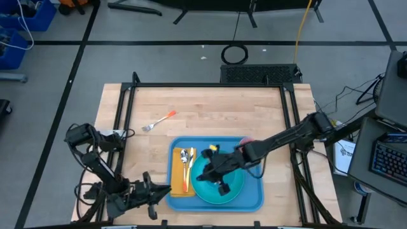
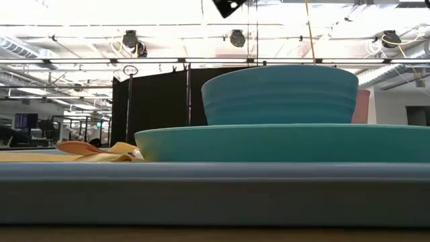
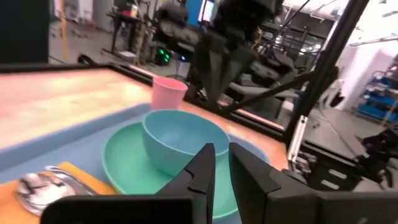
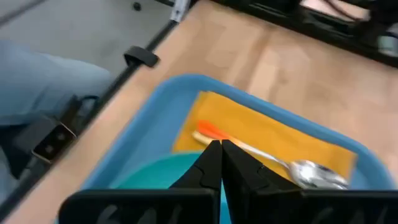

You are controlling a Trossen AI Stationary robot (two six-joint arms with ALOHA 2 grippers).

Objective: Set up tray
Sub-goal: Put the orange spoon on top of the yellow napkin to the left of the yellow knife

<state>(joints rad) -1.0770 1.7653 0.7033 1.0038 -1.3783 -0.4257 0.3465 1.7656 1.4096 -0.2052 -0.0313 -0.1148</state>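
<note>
1. Butcher-block wood forms the table top (image 1: 210, 105), framed by a black metal rail along its far and side edges.
2. On the near half of the table lies the blue tray (image 1: 254, 202), its long side parallel to the near edge.
3. Inside the tray, a yellow-orange napkin (image 1: 175, 181) lies along the left end, with a metal spoon (image 1: 185, 158) and an orange-handled utensil resting on it.
4. A teal plate (image 3: 121, 163) fills the middle of the tray and carries a teal bowl (image 3: 183, 138); a pink cup (image 3: 169, 93) stands just behind them.
5. Loose on the bare wood, well apart from the tray toward the far left, lies a fork with an orange handle (image 1: 159, 121).
6. The right gripper (image 4: 221, 152) hangs over the plate and bowl, its two fingers pressed together with nothing between them.
7. The left gripper (image 3: 221, 163) is moving at the table's near-left corner, just beside the tray's left end, fingers slightly parted and empty.
8. Around the table, grey floor marked with dark lines holds a coiled black cable (image 1: 235, 53); a keyboard (image 1: 388, 156) sits on a desk at the right.
9. At table height, the room beyond shows black partition panels (image 2: 158, 101), ceiling lights and overhead rails.
</note>
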